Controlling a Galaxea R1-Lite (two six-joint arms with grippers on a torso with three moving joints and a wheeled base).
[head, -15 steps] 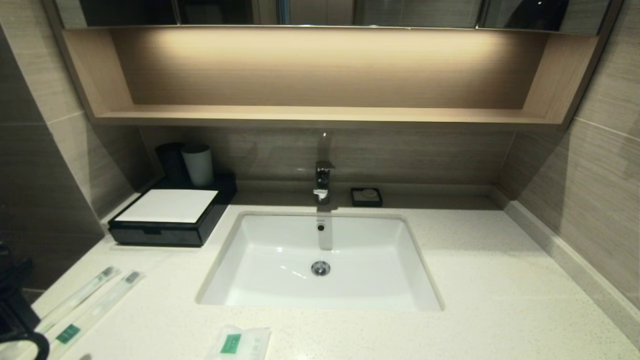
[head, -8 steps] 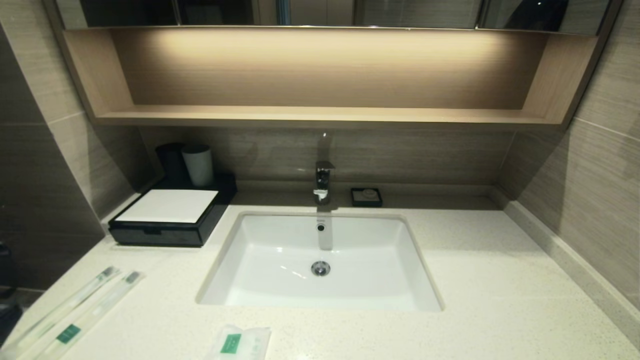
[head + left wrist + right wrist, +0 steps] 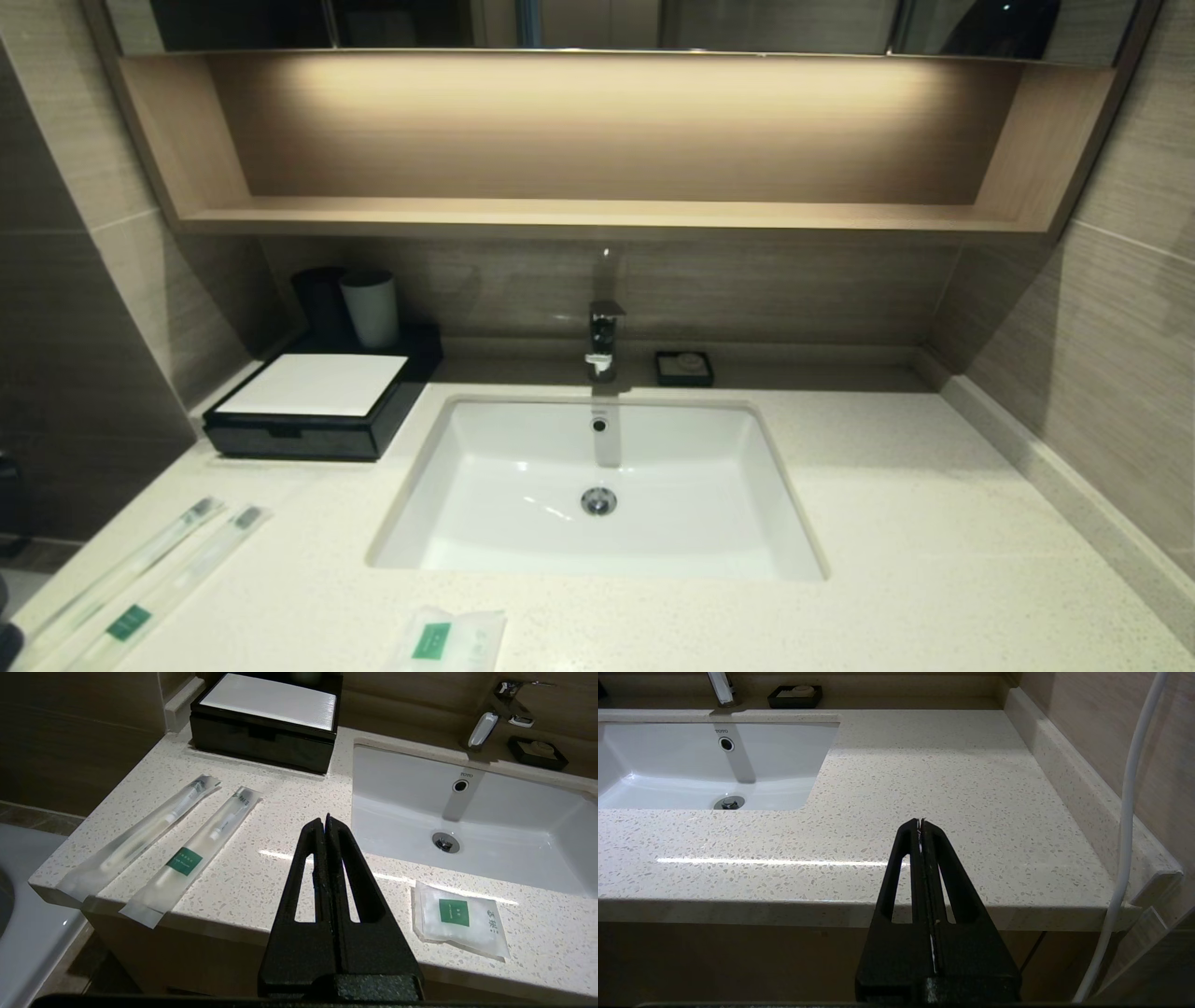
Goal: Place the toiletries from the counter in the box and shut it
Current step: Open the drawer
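Three toiletries remain unpacked. Head view: I see both toothbrushes [image 3: 140, 583] and sachet [image 3: 448, 640] on the counter [image 3: 887, 523]; box [image 3: 317, 406] drawer closed. Left wrist view: left gripper [image 3: 325, 823] clenched, empty. Right wrist view: right gripper [image 3: 920, 826] clenched, empty.

Grey cup [image 3: 371, 308], faucet [image 3: 604, 338], black soap dish [image 3: 684, 368].

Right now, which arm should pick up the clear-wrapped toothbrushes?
Left, probably. The left gripper, shut, hangs off the pale speckled counter's front edge near the two clear-wrapped toothbrushes; the right gripper faces the far end.
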